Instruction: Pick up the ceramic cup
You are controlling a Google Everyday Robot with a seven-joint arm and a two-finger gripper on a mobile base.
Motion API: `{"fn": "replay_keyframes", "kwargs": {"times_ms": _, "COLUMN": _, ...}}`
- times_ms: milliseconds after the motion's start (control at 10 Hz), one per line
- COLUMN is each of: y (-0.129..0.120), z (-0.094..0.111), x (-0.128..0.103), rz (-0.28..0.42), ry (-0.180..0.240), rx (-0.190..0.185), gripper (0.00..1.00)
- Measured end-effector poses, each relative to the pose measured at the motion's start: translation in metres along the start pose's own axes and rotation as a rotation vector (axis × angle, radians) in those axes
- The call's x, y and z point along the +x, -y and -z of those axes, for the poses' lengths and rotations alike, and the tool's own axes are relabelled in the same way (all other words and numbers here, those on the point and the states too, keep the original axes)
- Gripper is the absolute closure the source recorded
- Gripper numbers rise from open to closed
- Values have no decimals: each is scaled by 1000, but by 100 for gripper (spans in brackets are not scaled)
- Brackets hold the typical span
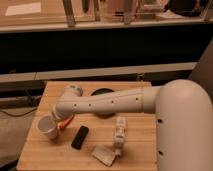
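White arm is reaching across the wooden table (135,145) from the right, forearm over the dark green bowl (102,93). The gripper (56,121) is sitting at the left side of the table, right against the ceramic cup (48,128); whether it is clenched on the rim or merely alongside, I cannot tell. The cup is tilting, mouth facing up and toward me, near the table's left edge. An orange object (66,122) is showing just beside it, a black rectangular object (80,137) a little further right. A white bottle (119,132) and a crumpled pale wrapper (105,155) are lying nearer the front.

Handling judgement: the cup is probably stiff, glazed, slippery and chippable, moderately heavy for its size. With no handle, pinching one wall at the rim, one finger inside, looks best.
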Motion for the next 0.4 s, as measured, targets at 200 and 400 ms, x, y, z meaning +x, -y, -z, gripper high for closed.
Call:
{"fn": "replay_keyframes", "kwargs": {"times_ms": 200, "y": -4, "z": 1, "x": 1, "rz": 3, "ry": 2, "rx": 0, "gripper": 100}}
{"fn": "replay_keyframes", "kwargs": {"times_ms": 400, "y": -8, "z": 5, "x": 3, "rz": 7, "ry": 5, "rx": 0, "gripper": 100}}
